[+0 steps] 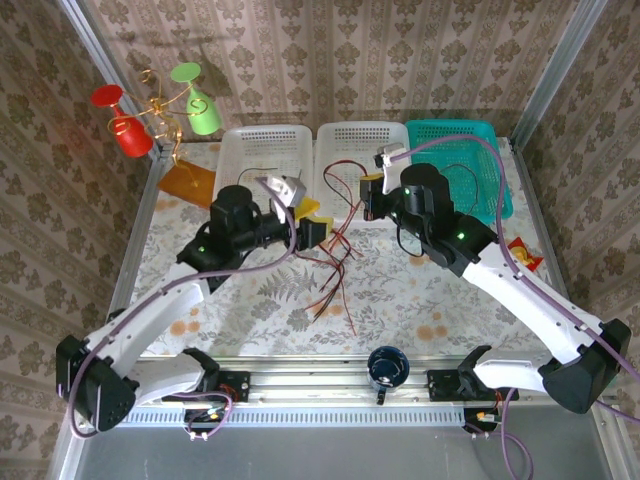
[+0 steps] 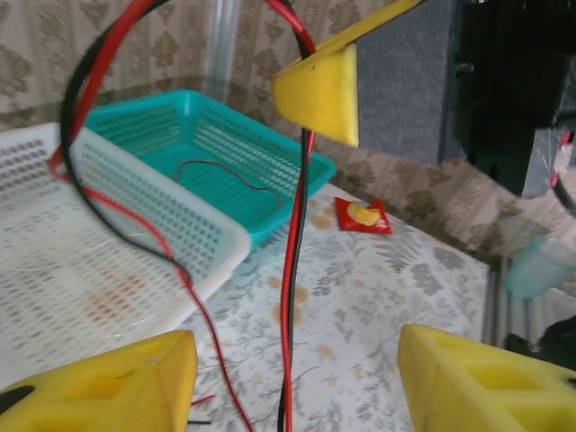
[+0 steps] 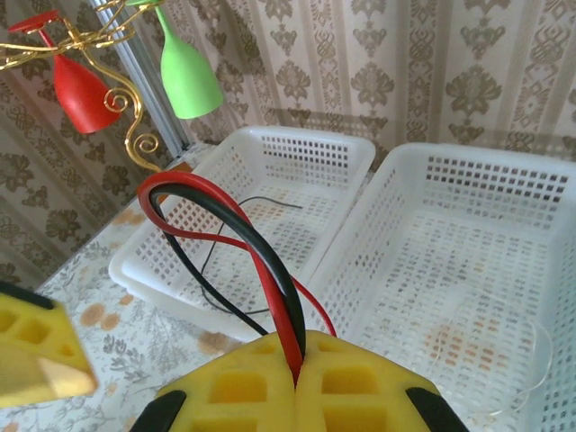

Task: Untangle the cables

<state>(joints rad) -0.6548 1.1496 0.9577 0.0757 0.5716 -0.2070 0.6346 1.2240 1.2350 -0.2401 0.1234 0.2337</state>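
Observation:
A tangle of red and black cables (image 1: 336,262) hangs and trails on the table between my two grippers. My right gripper (image 3: 297,362) is shut on a red and a black cable (image 3: 263,241) that loop up out of its yellow pads. In the top view it hovers (image 1: 372,196) at the near edge of the middle white basket. My left gripper (image 2: 292,387) stands open, its yellow fingers (image 2: 108,385) wide apart. The red-and-black pair (image 2: 290,306) runs straight down between them, touching neither. In the top view that gripper (image 1: 318,229) sits just left of the tangle.
Two white baskets (image 1: 262,150) (image 1: 352,140) and a teal basket (image 1: 470,140) line the back. One thin dark wire lies in the teal basket (image 2: 236,173), another in the left white one (image 3: 261,201). A glass stand (image 1: 155,110) is far left, a red packet (image 1: 522,256) right, a dark cup (image 1: 387,367) near.

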